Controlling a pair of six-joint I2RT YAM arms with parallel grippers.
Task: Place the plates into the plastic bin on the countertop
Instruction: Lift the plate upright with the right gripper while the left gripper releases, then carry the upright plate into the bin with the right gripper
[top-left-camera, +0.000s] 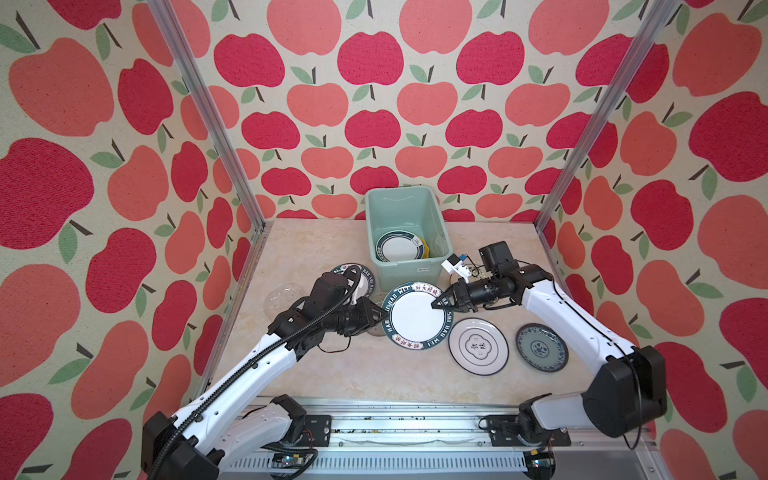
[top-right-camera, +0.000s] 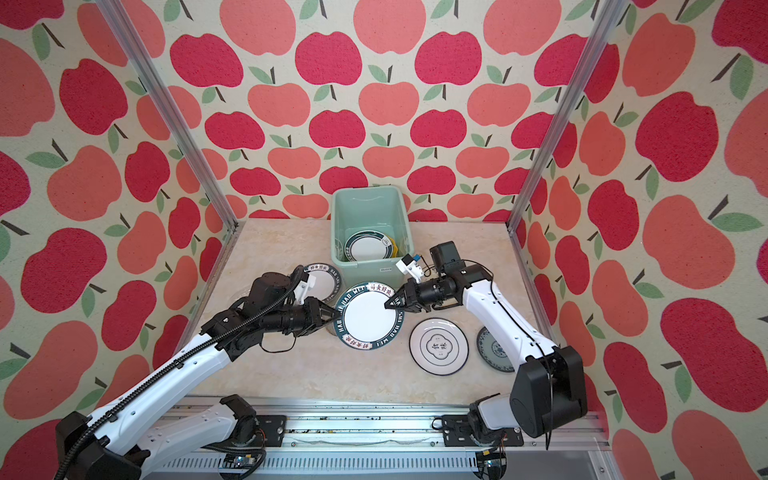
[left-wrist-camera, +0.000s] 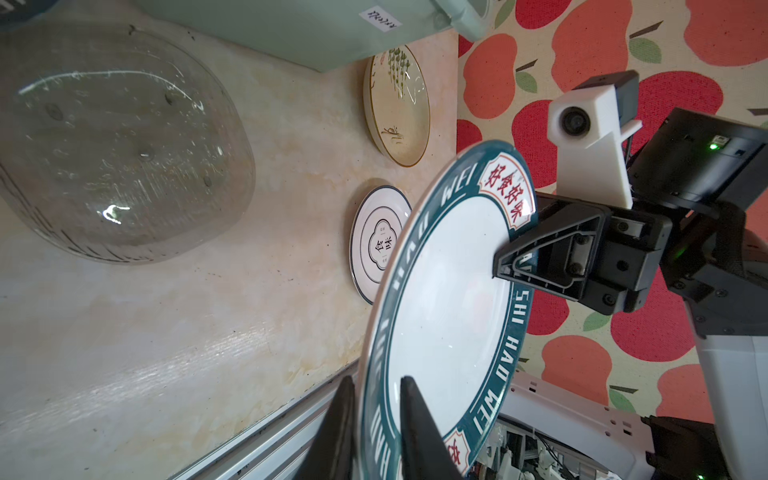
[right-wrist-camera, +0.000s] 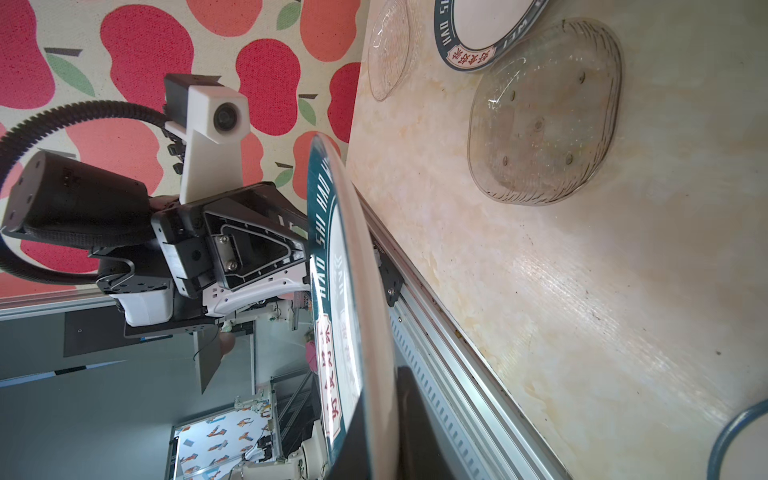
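A white plate with a dark green lettered rim hangs tilted above the countertop between both arms. My right gripper is shut on its right rim. My left gripper is shut on the left rim. The mint-green plastic bin stands behind, holding a green-rimmed plate and a yellow one.
On the countertop lie a green-rimmed plate, a clear glass plate, another glass plate under the held one, a white plate with a thin dark rim, a blue-patterned plate and a cream plant-drawing plate.
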